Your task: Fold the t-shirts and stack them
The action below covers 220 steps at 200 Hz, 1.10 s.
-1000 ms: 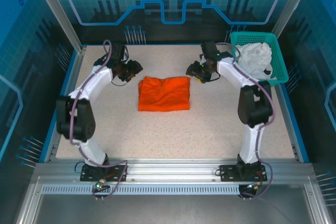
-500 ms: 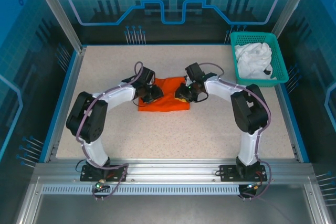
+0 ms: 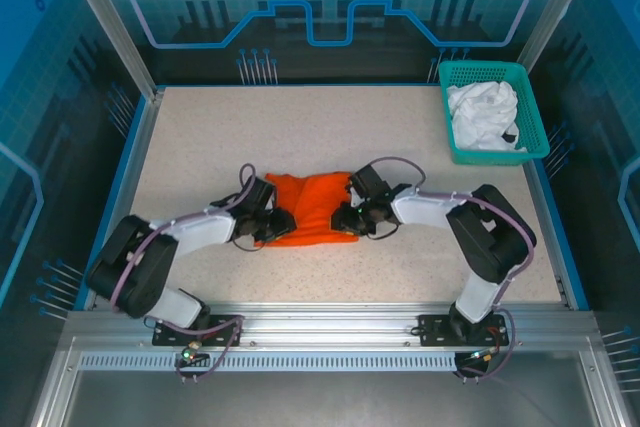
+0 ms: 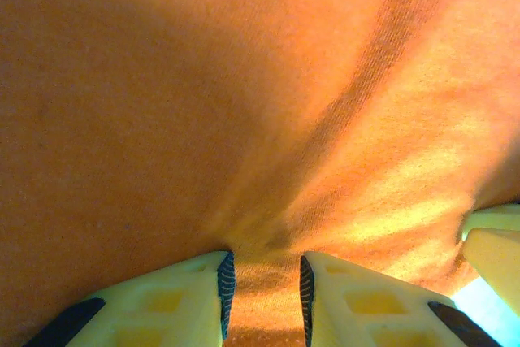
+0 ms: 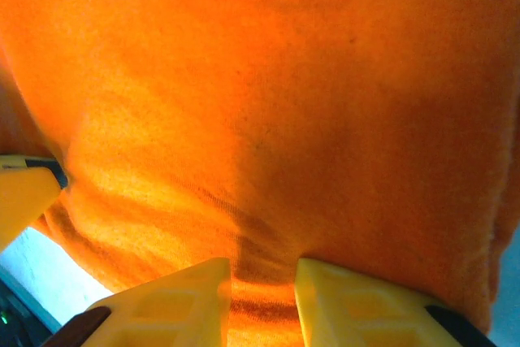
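Closest in, the left gripper (image 4: pixel 262 282) has its two yellow fingers drawn nearly together, with a ridge of orange cloth pinched in the narrow gap between the dark pads. Creases run away from that pinch, which suggests the fabric is under some pull. The right gripper (image 5: pixel 262 282) has the same hold: its fingers clamp a small puckered fold, and the rest of the cloth spreads out ahead of them. From above, the orange t-shirt (image 3: pixel 312 209) lies as a compact, roughly rectangular bundle between the two grippers. Its left edge is caught by the left one and its right edge by the right one, and both arms reach in low along the table (image 3: pixel 300 127). Taking both sides at once looks meant to keep the bundle square, so that it moves or turns over as one piece rather than twisting. It looks like one more fold or a straightening tug, though I cannot tell which. Well beyond the right gripper and off to its right, the white t-shirt (image 3: pixel 483 115) sits crumpled inside the teal basket (image 3: pixel 480 69), not yet folded, so the stacking is likely a good way off.
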Each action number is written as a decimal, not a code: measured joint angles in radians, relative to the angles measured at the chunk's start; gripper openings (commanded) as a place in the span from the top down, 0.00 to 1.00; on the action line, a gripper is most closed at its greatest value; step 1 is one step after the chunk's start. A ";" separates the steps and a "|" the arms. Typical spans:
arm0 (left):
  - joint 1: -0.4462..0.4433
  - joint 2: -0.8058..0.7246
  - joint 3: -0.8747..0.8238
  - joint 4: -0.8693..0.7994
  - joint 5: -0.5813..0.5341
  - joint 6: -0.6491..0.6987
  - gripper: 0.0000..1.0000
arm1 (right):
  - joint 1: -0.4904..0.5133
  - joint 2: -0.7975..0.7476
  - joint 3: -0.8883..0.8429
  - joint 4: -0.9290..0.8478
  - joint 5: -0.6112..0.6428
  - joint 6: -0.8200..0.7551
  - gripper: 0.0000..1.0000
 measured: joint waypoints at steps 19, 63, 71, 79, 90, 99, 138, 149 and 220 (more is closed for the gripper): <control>-0.006 -0.134 -0.080 -0.053 -0.003 -0.021 0.63 | 0.051 -0.069 -0.072 0.017 0.023 0.020 0.61; 0.008 -0.398 -0.043 -0.285 -0.090 -0.018 0.49 | 0.092 -0.200 -0.072 -0.153 0.090 0.029 0.53; 0.029 -0.405 -0.006 -0.309 -0.097 -0.011 0.48 | 0.089 -0.212 -0.045 -0.187 0.100 0.024 0.54; 0.061 -0.395 0.038 -0.321 -0.100 -0.001 0.48 | 0.083 -0.215 -0.007 -0.215 0.106 0.014 0.55; 0.101 -0.367 0.089 -0.322 -0.100 0.014 0.48 | 0.066 -0.214 0.053 -0.239 0.111 0.000 0.57; 0.127 -0.329 0.129 -0.314 -0.101 0.032 0.48 | 0.047 -0.210 0.097 -0.248 0.112 -0.012 0.59; 0.162 -0.066 0.272 -0.282 -0.096 0.114 0.49 | -0.049 -0.103 0.244 -0.260 0.106 -0.061 0.64; 0.167 0.019 0.310 -0.279 -0.089 0.141 0.49 | -0.068 -0.059 0.270 -0.261 0.101 -0.077 0.66; 0.175 0.275 0.446 -0.235 -0.030 0.222 0.66 | -0.153 0.132 0.360 -0.280 0.047 -0.138 0.67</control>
